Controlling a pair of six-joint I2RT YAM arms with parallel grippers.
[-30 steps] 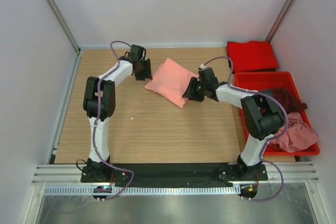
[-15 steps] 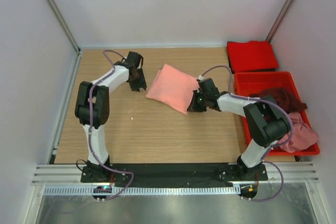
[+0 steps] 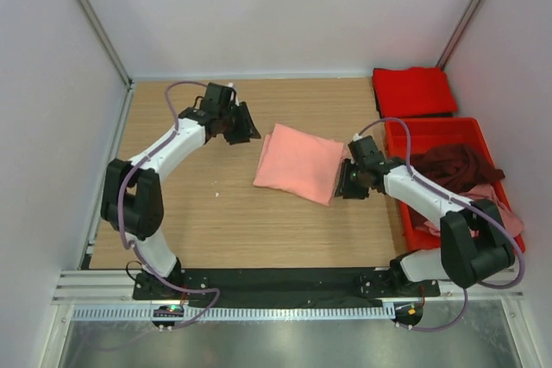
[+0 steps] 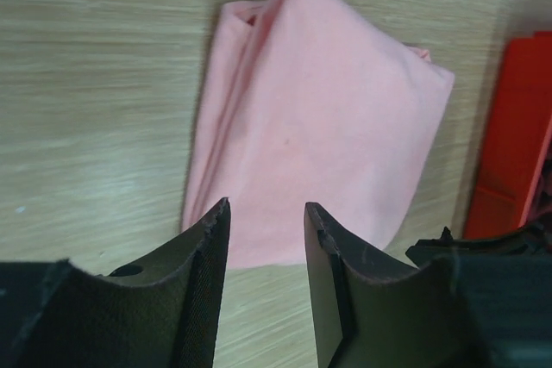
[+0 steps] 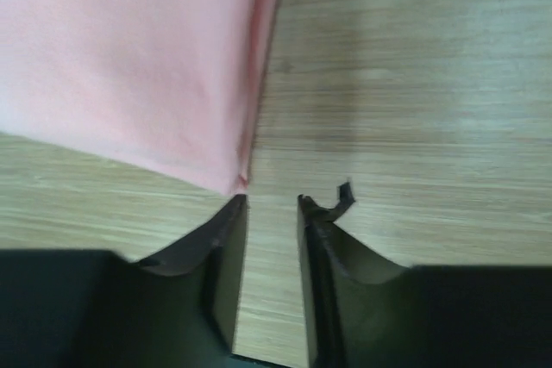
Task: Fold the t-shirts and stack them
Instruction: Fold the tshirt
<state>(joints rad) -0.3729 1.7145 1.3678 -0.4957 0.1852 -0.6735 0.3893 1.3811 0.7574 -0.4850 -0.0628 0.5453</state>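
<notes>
Folded flat as it was a second ago, top view: salmon shirt [image 3: 297, 164] now mid-table [image 3: 190, 213], shifted nearer. Left gripper [image 3: 247, 131] off its far-left corner, right gripper [image 3: 343, 184] just beside right edge. Left wrist: jaws apart, empty, shirt ahead. Right wrist: jaws narrowly apart, empty, shirt corner just ahead.

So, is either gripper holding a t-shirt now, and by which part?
Nothing is held. The left gripper and right gripper both have fingers apart, no cloth between them; the folded salmon-pink t-shirt lies loose.
</notes>
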